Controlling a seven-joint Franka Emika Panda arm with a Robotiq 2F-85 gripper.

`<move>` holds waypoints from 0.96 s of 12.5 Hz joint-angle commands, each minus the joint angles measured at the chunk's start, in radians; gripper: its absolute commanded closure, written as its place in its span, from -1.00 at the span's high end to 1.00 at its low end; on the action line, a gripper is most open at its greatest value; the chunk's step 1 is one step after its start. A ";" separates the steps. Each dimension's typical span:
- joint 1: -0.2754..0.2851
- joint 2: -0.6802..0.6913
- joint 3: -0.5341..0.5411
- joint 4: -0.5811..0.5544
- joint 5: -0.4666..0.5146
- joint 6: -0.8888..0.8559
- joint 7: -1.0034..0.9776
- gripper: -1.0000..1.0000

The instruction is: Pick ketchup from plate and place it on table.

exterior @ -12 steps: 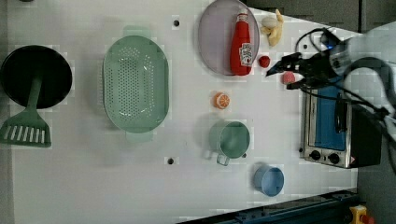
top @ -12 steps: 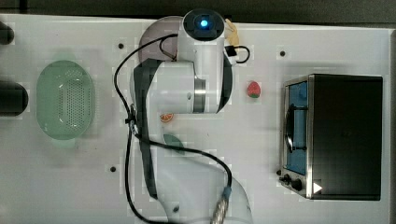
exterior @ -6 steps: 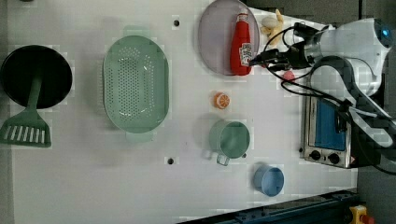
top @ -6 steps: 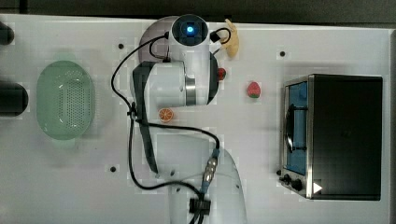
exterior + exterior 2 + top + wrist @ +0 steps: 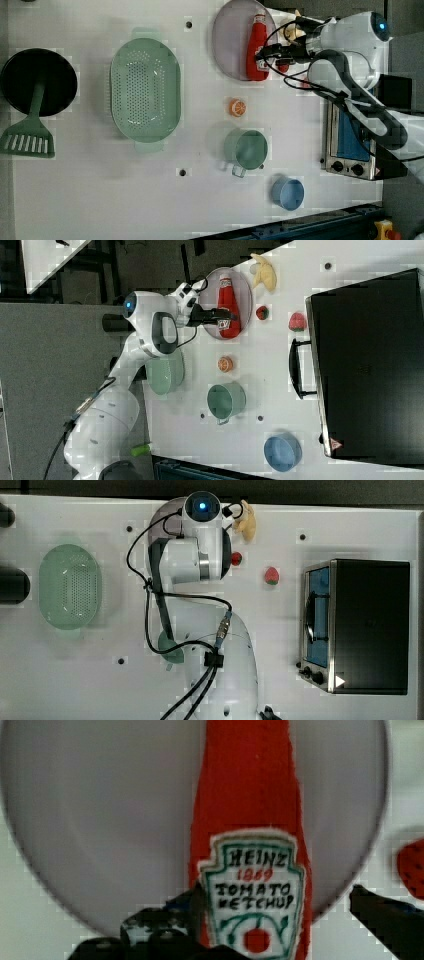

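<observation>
The ketchup (image 5: 257,45), a slim red bottle with a whitish label, lies flat on the pale lilac plate (image 5: 231,40) at the far edge of the white table (image 5: 150,200). My gripper (image 5: 265,51) hovers open over the bottle's label end. In the wrist view the ketchup (image 5: 247,810) runs between my dark fingertips (image 5: 155,930), one on each side of the label, with the plate (image 5: 100,820) behind it. From the right view, the gripper (image 5: 220,315) is above the ketchup (image 5: 227,292) near the plate's (image 5: 245,295) rim. In the top view my arm hides the bottle, leaving the plate's edge (image 5: 162,512).
A green perforated basket (image 5: 145,90), green cup (image 5: 245,148), orange slice (image 5: 237,107) and blue cup (image 5: 287,192) stand on the table. A toaster oven (image 5: 350,145) is close to the arm. A banana (image 5: 265,272), a small red piece (image 5: 262,312) and a strawberry (image 5: 297,321) lie beside the plate.
My arm has swung toward the plate, bringing the open gripper from beside the plate to over the ketchup's label end. The ketchup has not moved.
</observation>
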State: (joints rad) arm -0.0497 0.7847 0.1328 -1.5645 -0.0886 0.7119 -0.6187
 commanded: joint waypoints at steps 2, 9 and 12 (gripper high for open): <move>0.013 0.076 0.012 0.113 -0.042 0.023 -0.056 1.00; 0.015 0.123 0.016 0.141 -0.050 0.074 -0.056 0.20; 0.014 0.117 0.016 0.151 -0.050 0.071 -0.056 0.15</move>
State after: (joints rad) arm -0.0382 0.9243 0.1516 -1.4355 -0.1411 0.7734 -0.6265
